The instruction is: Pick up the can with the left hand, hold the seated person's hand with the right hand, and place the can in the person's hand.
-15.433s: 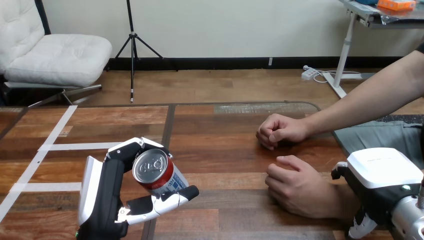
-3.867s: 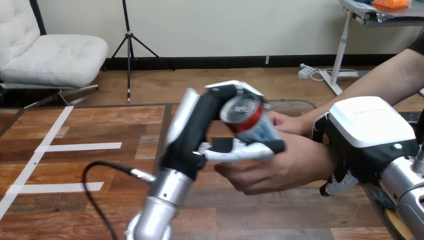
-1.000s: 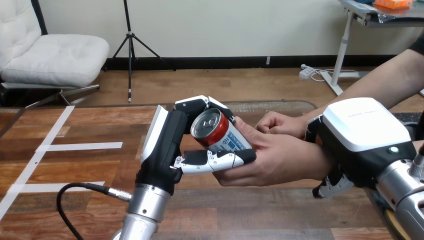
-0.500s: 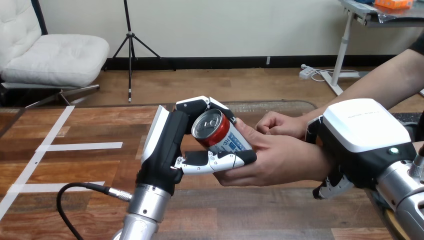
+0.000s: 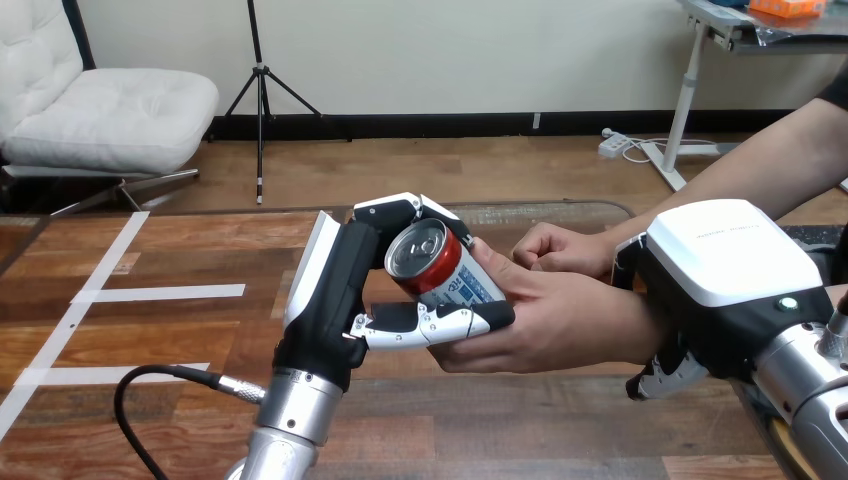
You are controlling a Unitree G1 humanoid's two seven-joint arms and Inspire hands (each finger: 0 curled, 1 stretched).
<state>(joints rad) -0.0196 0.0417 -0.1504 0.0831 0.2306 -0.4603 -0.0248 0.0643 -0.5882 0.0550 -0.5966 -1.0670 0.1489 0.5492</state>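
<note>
A red can point(image 5: 440, 270) with a silver top lies tilted in the upturned palm of the person's hand point(image 5: 565, 320) above the table's middle. My left hand point(image 5: 335, 290) is shut on the can, with fingers curled over its far side and the thumb under its near side. My right hand point(image 5: 730, 270) sits over the person's wrist at the right. Its fingers point(image 5: 655, 378) curl under that wrist.
The person's other hand point(image 5: 555, 248) rests as a fist on the wooden table point(image 5: 180, 240), just behind the can. White tape strips point(image 5: 160, 293) cross the table's left part. A black cable point(image 5: 160, 375) loops by my left forearm.
Since the earliest frames my left hand has carried the can up and right into the person's raised palm, and my right hand has closed on the wrist. Over the last second almost nothing moved.
</note>
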